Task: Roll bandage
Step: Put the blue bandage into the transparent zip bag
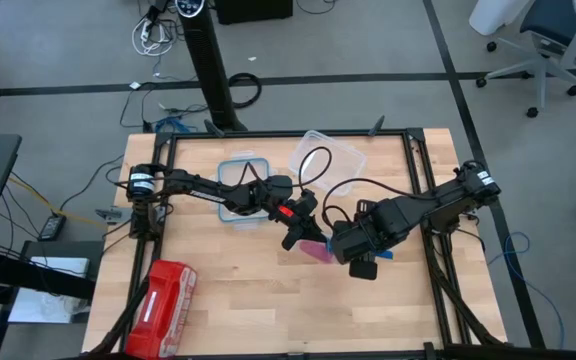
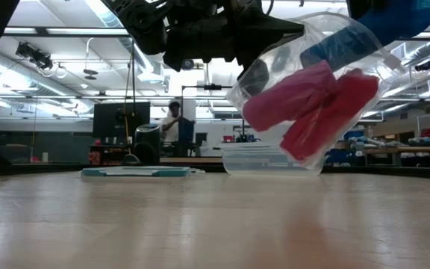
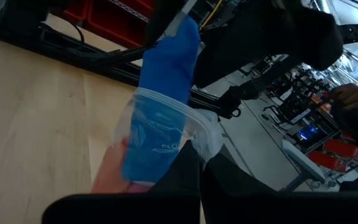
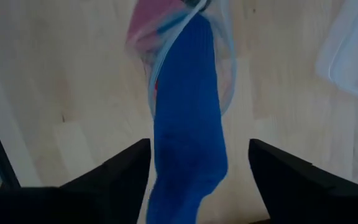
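Blue bandage (image 4: 188, 106) going into a clear bag (image 2: 312, 97) at frame centre.
Your left end effector (image 1: 298, 232) is pinching the bag, red-pink rolls (image 2: 308, 108) crowding inside; your right end effector's (image 4: 194, 180) fingers are standing spread around the bandage above the counter (image 1: 228, 300).

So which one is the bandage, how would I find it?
Look at the middle of the wooden table, where the two dark arms meet over a clear plastic bag. The bandage is the bright blue band sticking out of that bag's mouth. The red-pink fabric rolls inside the bag are a different colour.
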Robot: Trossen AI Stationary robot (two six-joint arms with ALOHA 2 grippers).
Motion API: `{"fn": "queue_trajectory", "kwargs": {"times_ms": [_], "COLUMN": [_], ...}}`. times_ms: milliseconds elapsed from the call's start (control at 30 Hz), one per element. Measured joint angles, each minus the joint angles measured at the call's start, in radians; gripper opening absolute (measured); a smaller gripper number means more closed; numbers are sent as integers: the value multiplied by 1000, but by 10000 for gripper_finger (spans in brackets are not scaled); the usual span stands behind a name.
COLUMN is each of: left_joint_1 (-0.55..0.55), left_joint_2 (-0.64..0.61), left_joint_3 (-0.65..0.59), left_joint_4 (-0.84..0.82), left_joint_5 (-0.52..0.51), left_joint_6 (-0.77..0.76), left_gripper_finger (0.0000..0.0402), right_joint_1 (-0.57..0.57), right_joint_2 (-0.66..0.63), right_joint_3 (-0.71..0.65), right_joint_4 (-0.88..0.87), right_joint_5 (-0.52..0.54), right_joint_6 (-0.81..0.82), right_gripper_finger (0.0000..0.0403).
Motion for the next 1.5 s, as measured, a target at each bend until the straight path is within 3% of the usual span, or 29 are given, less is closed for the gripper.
{"fn": "queue_trajectory", "kwargs": {"times_ms": [167, 367, 933, 1500], "left_joint_1": [0, 0, 0, 0], "left_joint_2": [0, 0, 0, 0], "left_joint_3": [0, 0, 0, 0], "left_joint_4": [0, 0, 9, 0], "left_joint_5": [0, 16, 18, 20], "left_joint_6": [0, 0, 0, 0], "left_gripper_finger": [0, 0, 0, 0], "right_joint_1": [0, 0, 4, 21], "right_joint_2": [0, 0, 0, -19], "right_joint_3": [-31, -100, -109, -109], "right_joint_4": [33, 19, 89, 121], "right_joint_5": [-51, -83, -96, -72], "right_joint_6": [12, 12, 43, 190], "right_gripper_finger": [284, 266, 139, 137]}}
